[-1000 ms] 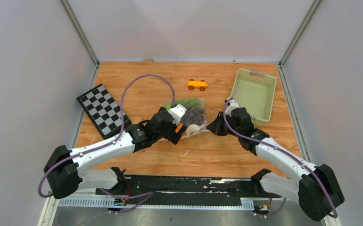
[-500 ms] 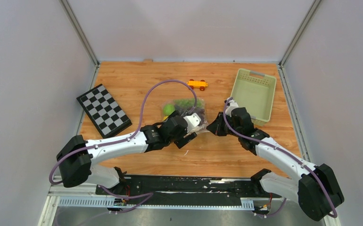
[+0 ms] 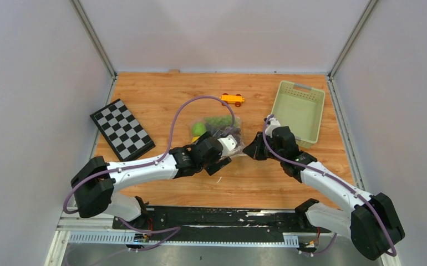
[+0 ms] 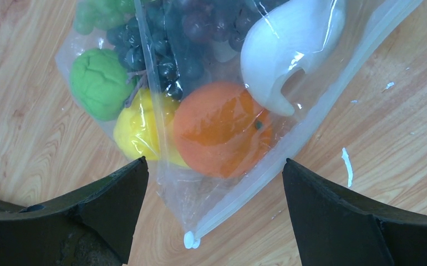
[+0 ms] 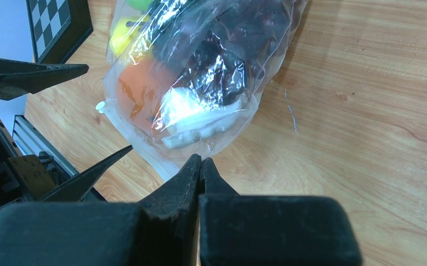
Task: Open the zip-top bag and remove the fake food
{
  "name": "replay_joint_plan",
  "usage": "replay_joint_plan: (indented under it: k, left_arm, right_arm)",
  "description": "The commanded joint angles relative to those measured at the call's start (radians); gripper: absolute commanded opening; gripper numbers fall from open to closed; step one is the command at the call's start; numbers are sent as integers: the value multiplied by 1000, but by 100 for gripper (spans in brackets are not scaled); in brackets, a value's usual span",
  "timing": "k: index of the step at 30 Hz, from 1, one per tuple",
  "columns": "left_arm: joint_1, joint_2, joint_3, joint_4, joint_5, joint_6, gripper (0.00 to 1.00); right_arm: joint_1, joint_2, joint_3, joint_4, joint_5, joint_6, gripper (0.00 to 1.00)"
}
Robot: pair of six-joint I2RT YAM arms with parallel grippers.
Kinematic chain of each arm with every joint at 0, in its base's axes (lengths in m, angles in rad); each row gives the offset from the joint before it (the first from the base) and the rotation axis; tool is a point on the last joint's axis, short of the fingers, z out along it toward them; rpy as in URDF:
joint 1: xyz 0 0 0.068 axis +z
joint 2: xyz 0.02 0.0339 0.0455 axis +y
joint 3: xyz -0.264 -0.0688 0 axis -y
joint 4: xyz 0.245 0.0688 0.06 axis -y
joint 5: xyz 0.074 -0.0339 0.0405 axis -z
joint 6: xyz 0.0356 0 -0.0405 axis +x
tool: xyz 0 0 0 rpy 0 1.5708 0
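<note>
The clear zip-top bag (image 3: 220, 128) lies mid-table with the fake food inside. In the left wrist view I see an orange ball (image 4: 222, 130), a yellow lemon (image 4: 136, 133), a white mushroom (image 4: 289, 44), dark grapes (image 4: 192, 33) and a green piece (image 4: 97, 80). My left gripper (image 4: 214, 166) is open, jaws wide on either side of the bag's near corner, where the white zip strip (image 4: 311, 124) ends in a slider (image 4: 190, 239). My right gripper (image 5: 201, 159) is shut on the bag's (image 5: 200, 72) edge near the zip strip.
A pale green basket (image 3: 298, 111) stands at the back right. An orange-yellow toy car (image 3: 232, 99) lies behind the bag. A checkerboard (image 3: 122, 130) lies at the left. Grey walls close in the table on three sides.
My left arm has lowered its gripper a little and turned it, still at the bag's near corner, uncovering the yellow piece. My right arm has not moved.
</note>
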Motion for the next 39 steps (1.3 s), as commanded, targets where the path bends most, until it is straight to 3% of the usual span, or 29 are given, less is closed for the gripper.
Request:
replay_joint_plan:
  k: [1,16,29,35,39]
  left_arm:
    - [-5,14,38,31,-45,16,96]
    - [-4,-1,36,69,-78,-4,89]
    - [-4,38,4,151,18,-12,88]
    - [-8,86,13,177,26,14,81]
    - [-14,107,11,181,6,33,69]
  right_arm:
    - [-5,-3,12,47,-11,-14,0]
    - [-6,-1,12,46,-19,-12,0]
    - [-6,11,9,46,-28,-9,0]
    - [-6,18,7,75,-39,-2,0]
    - [-8,9,5,71,-35,-2,0]
